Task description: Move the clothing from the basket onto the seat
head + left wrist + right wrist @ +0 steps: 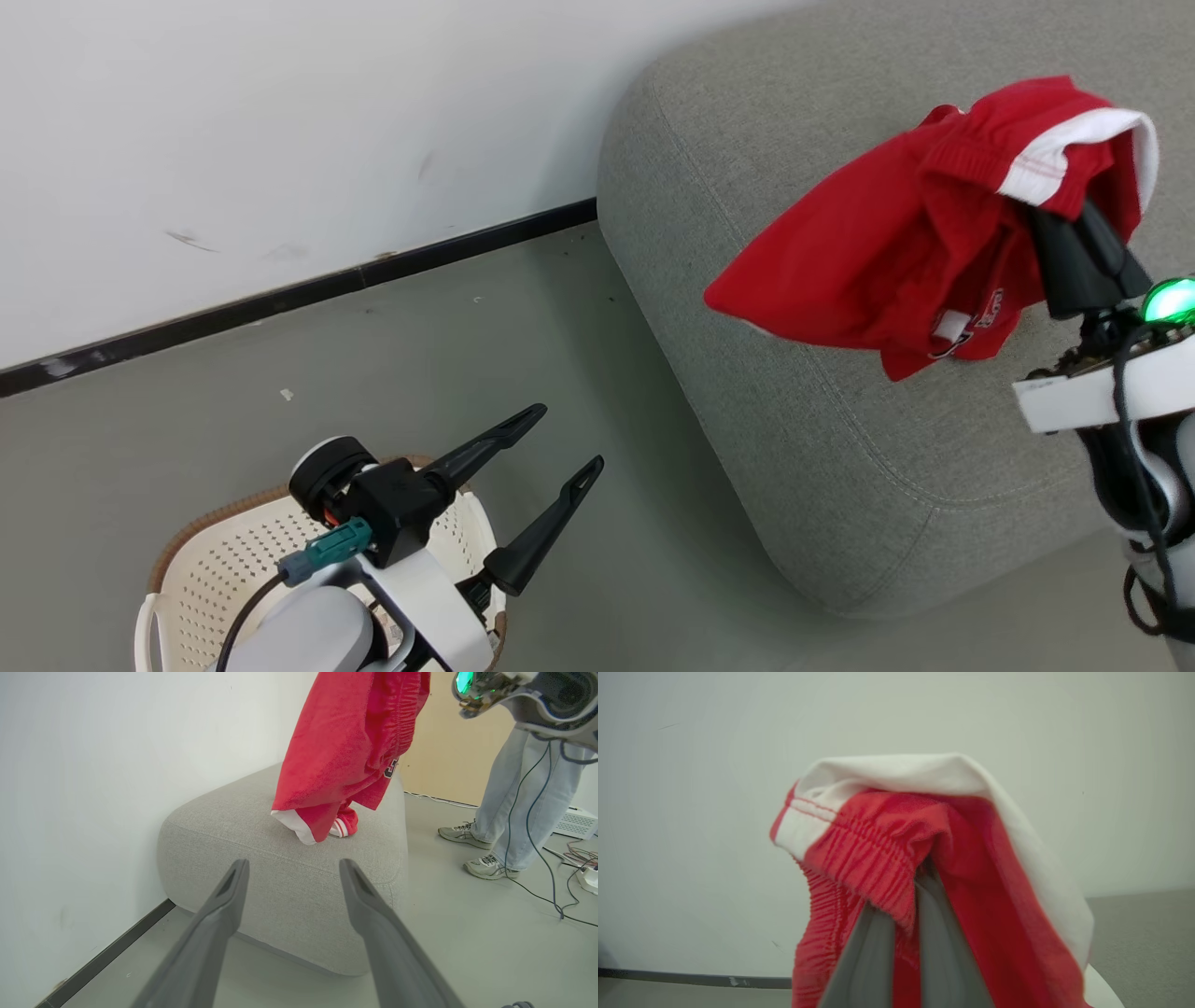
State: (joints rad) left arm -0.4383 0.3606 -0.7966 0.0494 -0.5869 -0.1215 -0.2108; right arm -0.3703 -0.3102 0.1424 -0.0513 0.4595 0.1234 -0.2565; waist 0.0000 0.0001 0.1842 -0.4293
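Hovering my left jaws spread above the basket (205, 569), I pinch the clothing (868, 261) in my right jaws over the seat (747, 392), hem seemingly touching it, and the waistband draped over them may snag on release.

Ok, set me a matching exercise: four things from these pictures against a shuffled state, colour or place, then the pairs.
1 left gripper
2 right gripper
3 basket
4 clothing

A hanging over the seat
B open, holding nothing
C cream, perforated, brown-rimmed
D shut on the clothing

Pairs: 1-B, 2-D, 3-C, 4-A
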